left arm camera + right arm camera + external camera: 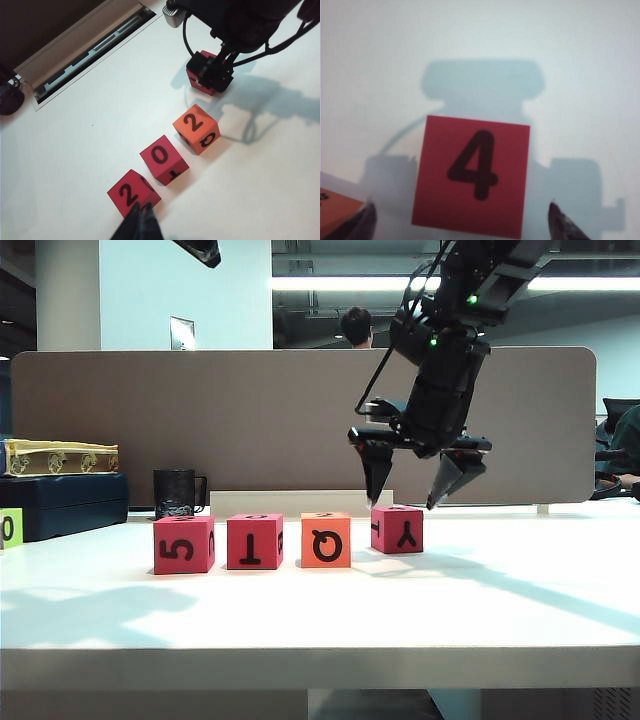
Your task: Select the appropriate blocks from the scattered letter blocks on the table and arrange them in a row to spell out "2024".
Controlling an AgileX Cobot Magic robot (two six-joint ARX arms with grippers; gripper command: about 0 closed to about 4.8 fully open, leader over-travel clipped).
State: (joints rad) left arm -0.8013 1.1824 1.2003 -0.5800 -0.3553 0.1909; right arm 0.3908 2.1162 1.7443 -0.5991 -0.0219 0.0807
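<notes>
My right gripper [417, 502] hangs just above the rightmost pink-red block [397, 529], its two dark fingers spread wide, one tip to each side of the cube and neither touching it. From my right wrist that cube [471, 175] shows a black 4 on its top face, my fingertips [563, 223] standing well clear of its edges.

My left gripper [140, 223] is pressed fully together and holds nothing; its tips hover high above the table.

Four blocks sit on the white table [300, 610]. From the front, three are in a row: a pink-red one showing a sideways 5 [183, 544], a pink-red one showing an upside-down T [254, 541] and an orange one showing a turned Q [325, 539]; the fourth sits slightly farther back. Seen from my left wrist, their tops read 2, 0 [163, 159] and 2 [196, 128], with the last cube [202, 81] partly under my right arm.

The tabletop is smooth and brightly lit, crossed by soft shadows of my arms. A cable slot [85, 52] is set into the table near its back edge. Behind it stands a grey-brown partition panel [250, 420]. At the left are a black mug [176, 492], a dark box [62, 502] with a pale ornate case [60, 456] on it, and a lime-green cube [10, 527] marked 0. Past the panel, a person's dark head [356, 326] shows under long ceiling lights [340, 283].
</notes>
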